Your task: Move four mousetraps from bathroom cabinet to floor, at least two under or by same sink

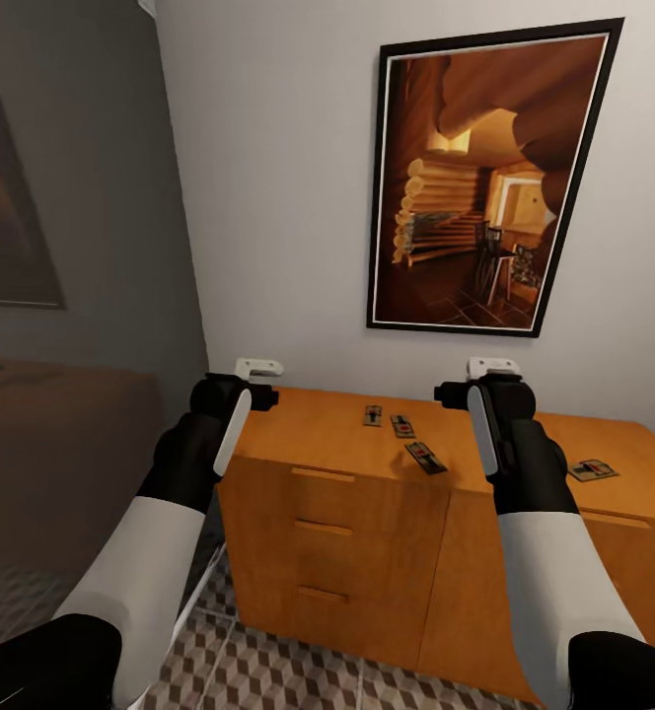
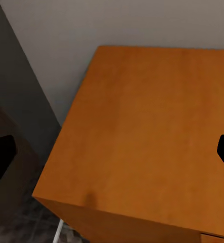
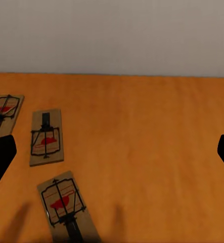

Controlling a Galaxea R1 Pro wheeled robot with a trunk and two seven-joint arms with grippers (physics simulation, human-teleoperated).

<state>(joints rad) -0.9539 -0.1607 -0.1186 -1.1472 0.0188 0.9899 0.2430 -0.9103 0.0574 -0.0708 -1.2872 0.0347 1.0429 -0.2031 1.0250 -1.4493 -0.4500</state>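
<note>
Four traps [image 1: 425, 457] lie on the cabinet [image 1: 337, 532] top, none on the floor [image 1: 268, 671] yet; judged, nothing placed so far. Three cluster between the arms, one [image 1: 592, 469] sits right of the right gripper [image 1: 493, 369]. Both grippers open, empty; left gripper [image 1: 258, 369] over the bare left corner, well apart from the traps

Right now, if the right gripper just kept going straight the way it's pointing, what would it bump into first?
Probably the bare top of the cabinet, beside the mousetraps, not on them; depth is hard to judge.
</note>
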